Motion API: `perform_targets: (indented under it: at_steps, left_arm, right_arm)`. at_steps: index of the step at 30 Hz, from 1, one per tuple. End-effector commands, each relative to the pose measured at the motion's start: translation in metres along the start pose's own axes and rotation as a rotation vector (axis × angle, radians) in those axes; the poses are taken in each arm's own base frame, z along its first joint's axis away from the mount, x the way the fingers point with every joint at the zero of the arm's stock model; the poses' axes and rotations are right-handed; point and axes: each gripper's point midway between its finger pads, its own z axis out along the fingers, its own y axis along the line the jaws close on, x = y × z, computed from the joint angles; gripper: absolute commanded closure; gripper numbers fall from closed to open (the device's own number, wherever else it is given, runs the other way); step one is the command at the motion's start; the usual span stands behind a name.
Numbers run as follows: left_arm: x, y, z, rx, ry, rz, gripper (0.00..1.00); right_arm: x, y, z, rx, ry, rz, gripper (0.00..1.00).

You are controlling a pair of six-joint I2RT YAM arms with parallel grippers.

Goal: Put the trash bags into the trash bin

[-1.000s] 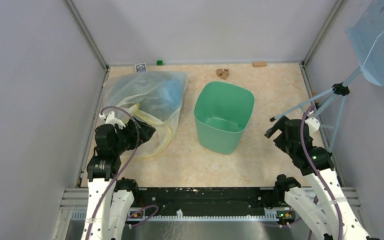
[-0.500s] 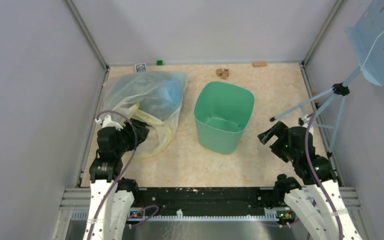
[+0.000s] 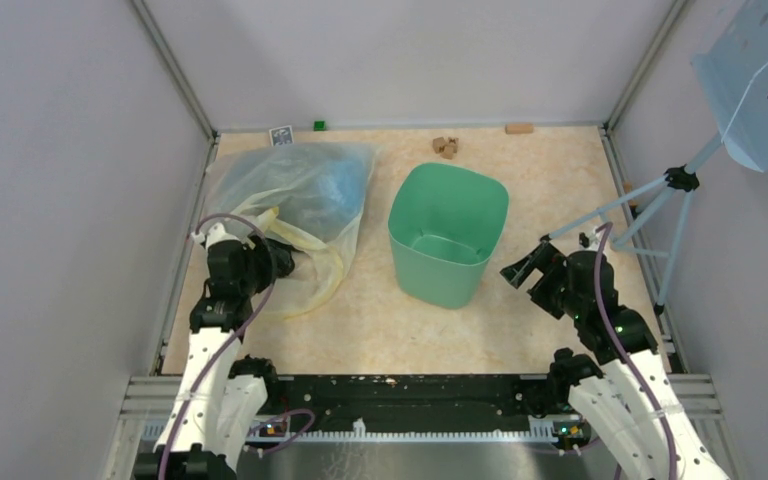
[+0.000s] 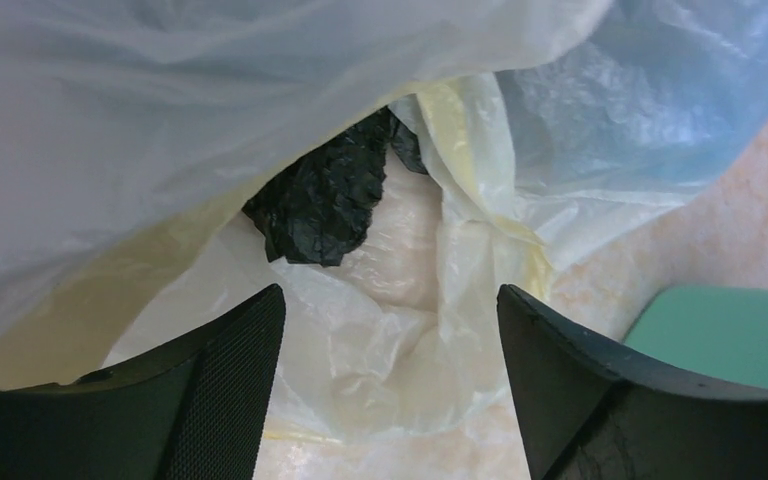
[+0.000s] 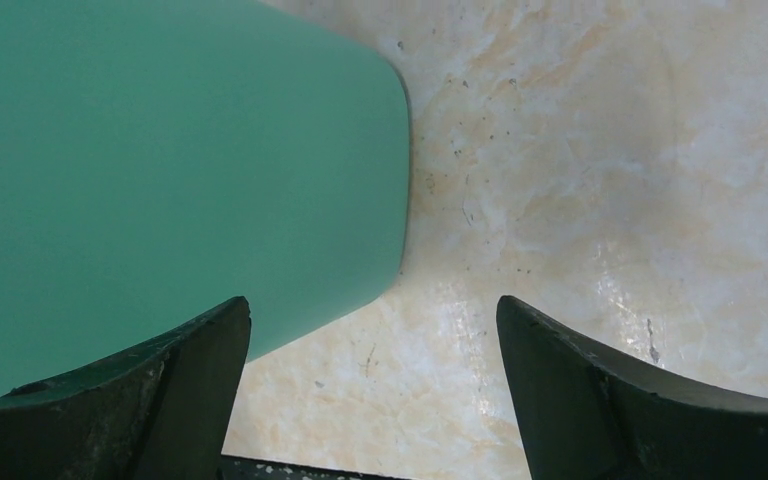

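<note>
A crinkly black trash bag lies inside the mouth of a large clear bag, among pale yellow and blue plastic. In the top view my left arm hides it. My left gripper is at that bag's near edge, open, with thin clear film lying between its fingers and the black bag just beyond the tips. The mint-green trash bin stands upright at the table's centre, with nothing inside. My right gripper hovers open just right of the bin's wall, holding nothing.
A tripod carrying a light-blue perforated panel stands at the right wall. Small wooden blocks, a green cube and a card lie along the back edge. Grey walls enclose the table on three sides.
My right gripper has swung left and down towards the bin's side. My left gripper has moved down and slightly left at the clear bag's mouth and its jaws have narrowed a little.
</note>
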Motion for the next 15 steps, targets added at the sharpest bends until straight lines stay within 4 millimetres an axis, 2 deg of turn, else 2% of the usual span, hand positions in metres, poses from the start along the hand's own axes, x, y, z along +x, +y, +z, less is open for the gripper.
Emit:
perform_targets:
  at_steps: [1, 4, 7, 11, 13, 15]
  left_arm:
    - [-0.005, 0.007, 0.022, -0.045, -0.076, -0.026, 0.15]
    - [-0.005, 0.013, 0.035, -0.077, -0.085, -0.031, 0.16]
    - [-0.004, 0.018, 0.046, -0.109, -0.081, -0.021, 0.23]
    - [-0.005, 0.026, 0.059, -0.147, -0.091, 0.001, 0.32]
    - [0.0, 0.023, 0.065, -0.141, -0.087, 0.036, 0.43]
    - [-0.003, 0.021, 0.071, -0.138, -0.096, 0.047, 0.59]
  right_arm:
    - [-0.007, 0.008, 0.007, -0.03, -0.023, -0.034, 0.08]
    - [0.006, 0.002, 0.012, -0.024, 0.027, -0.019, 0.09]
    - [0.023, 0.001, 0.018, -0.069, 0.085, -0.022, 0.1]
    - [0.036, -0.003, 0.022, -0.112, 0.104, -0.028, 0.1]
    - [0.04, 0.001, 0.023, -0.159, 0.106, -0.037, 0.1]
    - [0.043, 0.004, 0.025, -0.195, 0.109, -0.04, 0.1]
